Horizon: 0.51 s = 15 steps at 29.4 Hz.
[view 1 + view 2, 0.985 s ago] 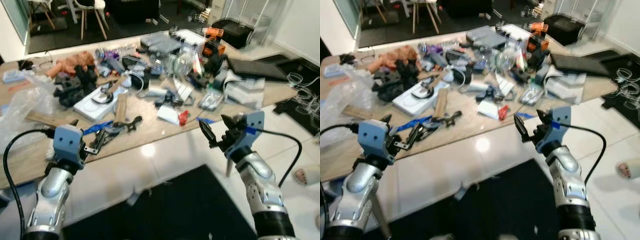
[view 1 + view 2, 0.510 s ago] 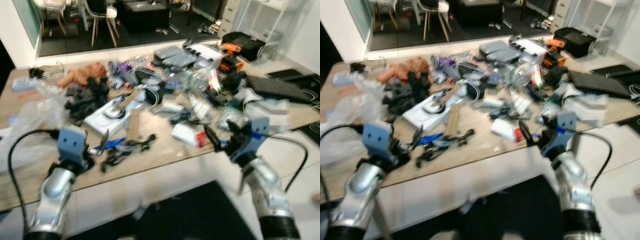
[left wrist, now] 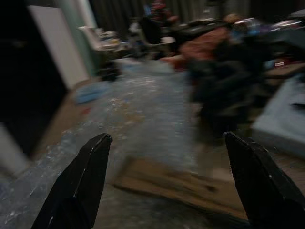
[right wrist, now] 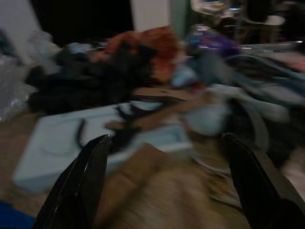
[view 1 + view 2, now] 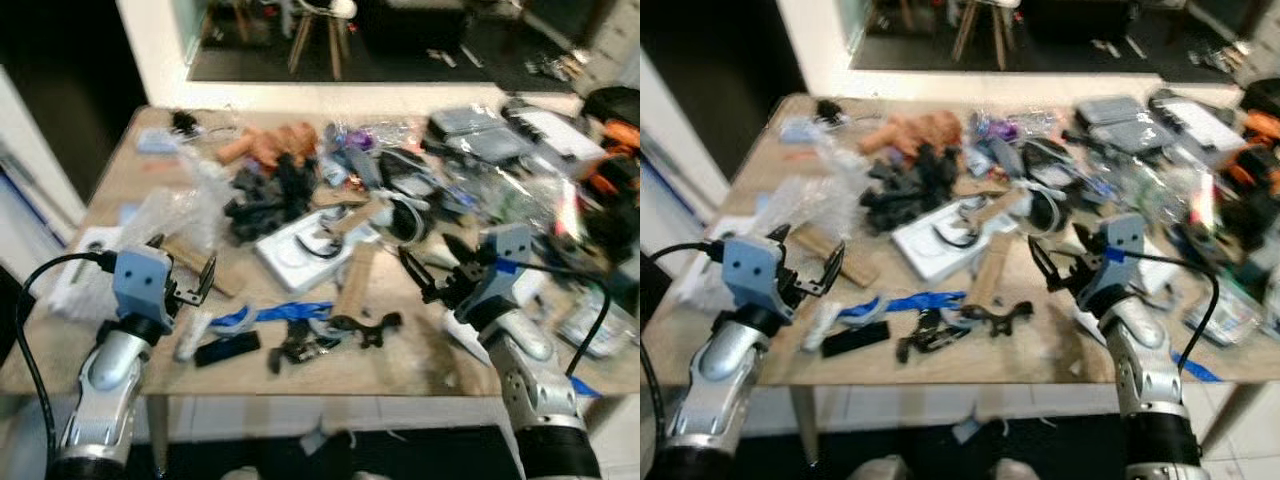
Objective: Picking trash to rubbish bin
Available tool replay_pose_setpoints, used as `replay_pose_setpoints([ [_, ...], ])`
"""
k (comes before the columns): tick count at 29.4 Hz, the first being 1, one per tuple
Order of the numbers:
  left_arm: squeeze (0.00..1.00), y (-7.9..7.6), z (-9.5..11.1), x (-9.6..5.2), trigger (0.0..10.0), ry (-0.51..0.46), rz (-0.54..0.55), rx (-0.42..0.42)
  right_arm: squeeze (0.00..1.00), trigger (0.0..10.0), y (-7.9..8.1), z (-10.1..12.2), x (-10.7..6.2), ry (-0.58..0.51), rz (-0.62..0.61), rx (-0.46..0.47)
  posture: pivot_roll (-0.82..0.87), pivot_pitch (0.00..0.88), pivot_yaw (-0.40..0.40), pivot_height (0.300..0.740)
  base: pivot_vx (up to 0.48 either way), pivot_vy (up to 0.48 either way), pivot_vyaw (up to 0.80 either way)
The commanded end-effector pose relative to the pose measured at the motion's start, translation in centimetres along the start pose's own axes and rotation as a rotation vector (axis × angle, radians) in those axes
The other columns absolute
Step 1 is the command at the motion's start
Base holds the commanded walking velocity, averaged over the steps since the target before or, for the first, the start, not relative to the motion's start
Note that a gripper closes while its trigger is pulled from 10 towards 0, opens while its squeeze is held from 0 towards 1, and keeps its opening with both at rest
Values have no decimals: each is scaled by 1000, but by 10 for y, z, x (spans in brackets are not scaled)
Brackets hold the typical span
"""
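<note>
My left gripper (image 5: 185,280) hovers with fingers spread, empty, crumpled clear plastic wrap (image 5: 170,215) just ahead of it on the cluttered wooden table (image 5: 120,180). A flat brown cardboard strip (image 5: 353,282) lies between my grippers, its long axis pointing away from me. My right gripper (image 5: 432,268) hangs apart, empty.

Plastic wrap (image 5: 175,215) lies left on the table (image 5: 420,365), flat tray (image 5: 310,245) at centre

Looks like a home workroom: wooden worktop (image 5: 130,180) heaped with tools, cables, clear plastic wrap (image 5: 170,215) and an orange drill (image 5: 610,175); chairs (image 5: 320,30) on tiled floor beyond.
</note>
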<state>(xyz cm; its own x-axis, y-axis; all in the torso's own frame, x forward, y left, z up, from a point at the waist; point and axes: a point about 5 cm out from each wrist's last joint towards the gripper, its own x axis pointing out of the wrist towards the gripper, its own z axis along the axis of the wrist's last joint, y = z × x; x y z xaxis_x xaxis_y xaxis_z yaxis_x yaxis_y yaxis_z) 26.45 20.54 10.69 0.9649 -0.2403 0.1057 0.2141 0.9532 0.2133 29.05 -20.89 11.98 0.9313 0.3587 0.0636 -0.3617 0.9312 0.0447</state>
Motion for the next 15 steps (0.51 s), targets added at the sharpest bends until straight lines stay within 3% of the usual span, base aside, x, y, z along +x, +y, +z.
replay_pose_setpoints([
  [1, 0, 0, -4, -2, 10000, 17, 2, 5, 0, 10000, -1, -2, -3, 17, 5, 14, -8, 0, 0, 740, 0, 0, 769],
  [9, 0, 0, -2, -2, 10000, 5, -14, 3, 0, 10000, 2, -1, -4, 77, 142, -29, -8, 0, -4, 740, 0, 0, 730],
  [13, 0, -4, 6, -5, 10000, -29, -134, -36, 0, 10000, 0, 1, -11, 142, 257, -83, -8, 0, -4, 740, 0, 0, 244],
  [15, 0, -10, 17, -12, 10000, -67, -282, -80, 0, 10000, -8, 7, -19, 171, 311, -102, -10, 0, -8, 740, 0, 0, 0],
])
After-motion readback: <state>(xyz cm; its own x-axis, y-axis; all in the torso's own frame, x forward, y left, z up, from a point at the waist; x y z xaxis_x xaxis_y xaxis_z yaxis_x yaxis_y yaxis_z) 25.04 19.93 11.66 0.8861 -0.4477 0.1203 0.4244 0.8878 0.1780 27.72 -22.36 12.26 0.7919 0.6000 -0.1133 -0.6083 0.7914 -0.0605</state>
